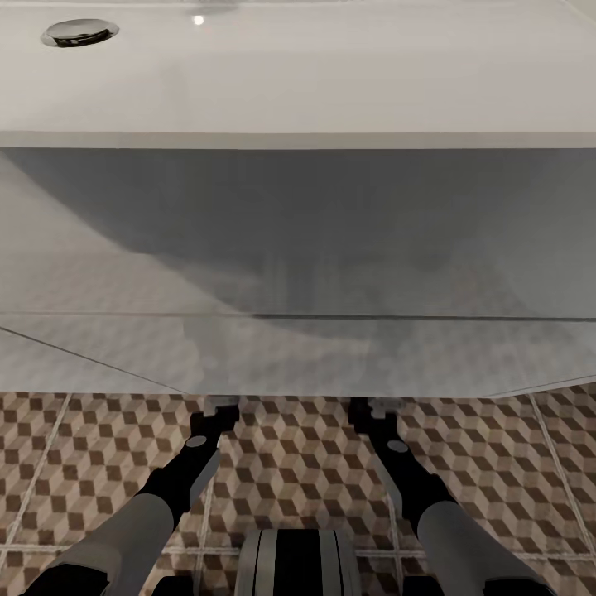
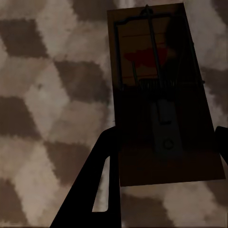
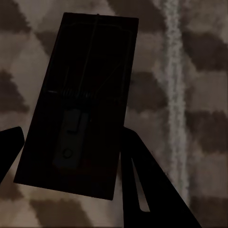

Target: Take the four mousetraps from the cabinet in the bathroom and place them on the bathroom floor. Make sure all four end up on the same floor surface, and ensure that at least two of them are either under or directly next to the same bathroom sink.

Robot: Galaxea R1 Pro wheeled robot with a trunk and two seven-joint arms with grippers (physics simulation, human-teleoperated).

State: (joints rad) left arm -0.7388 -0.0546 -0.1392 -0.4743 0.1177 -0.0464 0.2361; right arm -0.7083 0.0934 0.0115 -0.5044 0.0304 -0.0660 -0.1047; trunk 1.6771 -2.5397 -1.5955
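Grippers (image 2: 164, 156) (image 3: 71, 156) w/ mousetraps (image 2: 156, 90) (image 3: 78, 95) prob. lengthwise

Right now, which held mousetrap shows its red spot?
The mousetrap in the left pincer: that trap shows red; the right pincer's trap looks uniformly dark.

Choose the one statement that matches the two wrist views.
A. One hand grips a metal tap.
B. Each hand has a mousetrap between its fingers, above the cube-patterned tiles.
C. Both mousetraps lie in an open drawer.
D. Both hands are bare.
B. The left hand has a mousetrap between its fingers, and the right hand has a second mousetrap likewise, each with the patterned bathroom floor behind it.
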